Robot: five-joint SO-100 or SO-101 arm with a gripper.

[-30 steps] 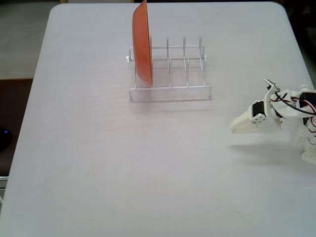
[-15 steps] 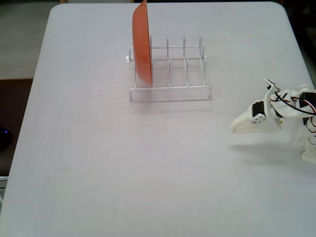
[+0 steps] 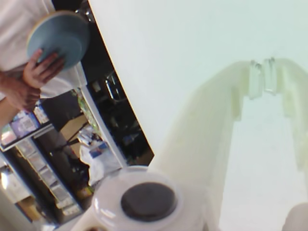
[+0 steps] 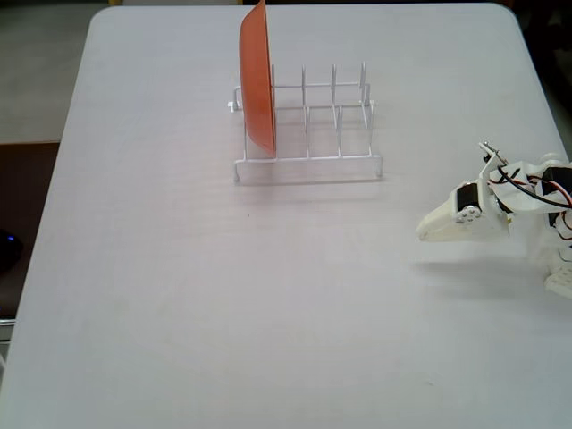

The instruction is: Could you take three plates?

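Note:
A light blue plate (image 3: 57, 36) is held by a person's hand (image 3: 41, 70) at the top left of the wrist view, beyond the table edge. A pale rim shows along its upper edge; I cannot tell whether that is another plate. The cream-white and yellow plates are not plainly in view. My gripper (image 3: 263, 79) is shut and empty over the white table (image 3: 192, 48). In the fixed view it (image 4: 423, 234) rests low at the right side of the table, a short way from the rack.
A white wire dish rack (image 4: 340, 161) stands at the back middle of the table (image 4: 223, 295). An orange-red plate (image 4: 258, 80) stands upright in its left slot; the other slots hold nothing. Shelves with clutter (image 3: 53, 178) stand beyond the table edge.

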